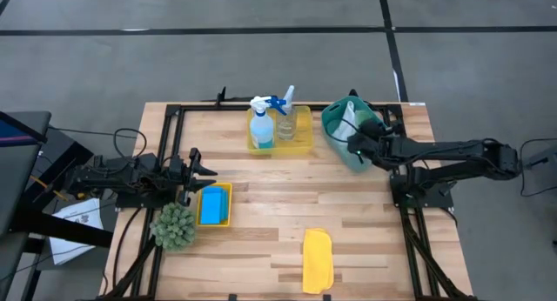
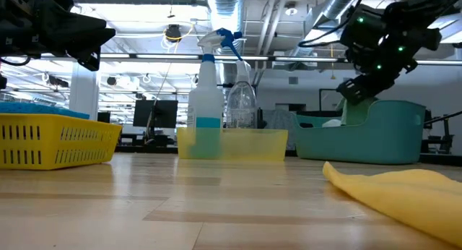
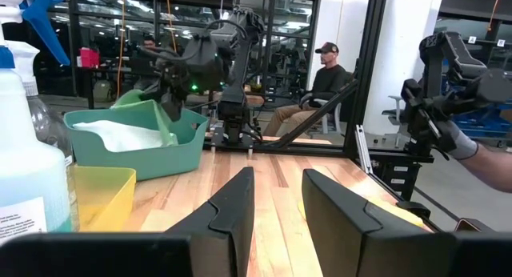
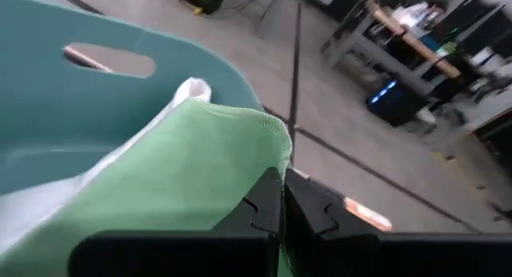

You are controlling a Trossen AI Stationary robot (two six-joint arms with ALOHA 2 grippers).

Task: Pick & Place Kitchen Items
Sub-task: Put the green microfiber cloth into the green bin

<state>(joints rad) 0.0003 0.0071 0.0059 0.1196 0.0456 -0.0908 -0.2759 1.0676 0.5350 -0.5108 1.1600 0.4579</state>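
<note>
I've got R gripper (image 4: 282,198) pinching green cloth (image 4: 184,181) over teal bin (image 1: 335,131), L gripper (image 3: 276,209) idle & part-spread; next: release.

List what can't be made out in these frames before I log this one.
- Blue sponge in the yellow mesh tray: one or several, high view too small; low view, tray wall hides it.
- White cloth in the teal plastic bin: mostly hidden by the bin wall.
- Green cloth at the right gripper: lower end cut off by the right wrist frame.
</note>
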